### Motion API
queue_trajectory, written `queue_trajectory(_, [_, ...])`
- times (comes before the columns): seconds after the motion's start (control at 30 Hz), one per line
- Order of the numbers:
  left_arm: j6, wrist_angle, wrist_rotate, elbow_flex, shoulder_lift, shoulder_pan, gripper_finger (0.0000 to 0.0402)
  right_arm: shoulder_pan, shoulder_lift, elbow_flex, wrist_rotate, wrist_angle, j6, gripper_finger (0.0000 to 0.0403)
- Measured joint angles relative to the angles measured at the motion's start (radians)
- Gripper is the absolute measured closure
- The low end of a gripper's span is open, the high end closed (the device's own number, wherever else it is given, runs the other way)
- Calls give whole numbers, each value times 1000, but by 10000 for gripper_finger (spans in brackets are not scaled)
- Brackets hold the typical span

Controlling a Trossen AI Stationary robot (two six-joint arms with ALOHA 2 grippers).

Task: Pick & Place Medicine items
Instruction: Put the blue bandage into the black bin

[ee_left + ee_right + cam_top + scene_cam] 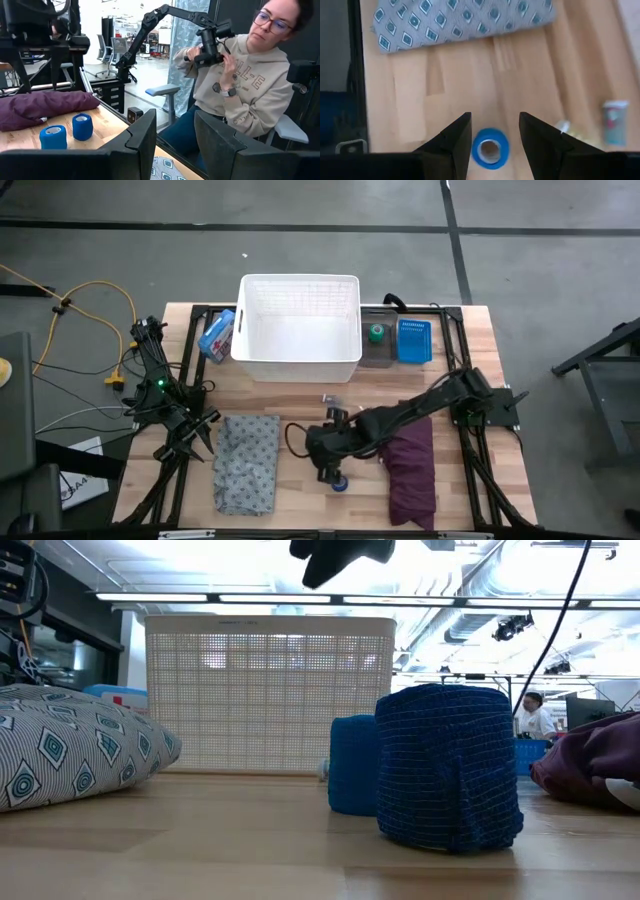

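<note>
Your right gripper (492,134) hangs open directly over a blue roll (490,148) near the table's (300,410) front edge, so you're mid-pick: descend straight, then close before carrying to the basket (298,330).

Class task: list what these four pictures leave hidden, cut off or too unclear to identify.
- High view: right gripper covers most of one blue roll.
- Low view: white basket hides everything behind it.
- Right wrist view: small item too blurred to identify.
</note>
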Motion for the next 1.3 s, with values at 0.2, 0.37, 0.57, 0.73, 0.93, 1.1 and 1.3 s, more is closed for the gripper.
queue_trajectory(0.2, [0, 0, 0, 0, 0, 0, 274, -3, 61, 62, -138, -40, 131, 250])
queue_trajectory(0.37, [0, 0, 0, 0, 0, 0, 274, -8, 61, 50, -167, -57, 215, 250])
queue_trajectory(0.57, [0, 0, 0, 0, 0, 0, 274, -8, 61, 5, -170, -53, 293, 250])
queue_trajectory(0.73, [0, 0, 0, 0, 0, 0, 274, -7, 62, -59, -177, -27, 369, 250])
queue_trajectory(0.93, [0, 0, 0, 0, 0, 0, 274, -2, 62, -109, -197, 49, 413, 253])
queue_trajectory(1.1, [0, 1, 0, 0, 0, 0, 274, 14, 79, -113, -202, 66, 422, 266])
queue_trajectory(1.3, [0, 4, 0, 0, 0, 0, 274, 19, 101, -113, -223, 72, 421, 279])
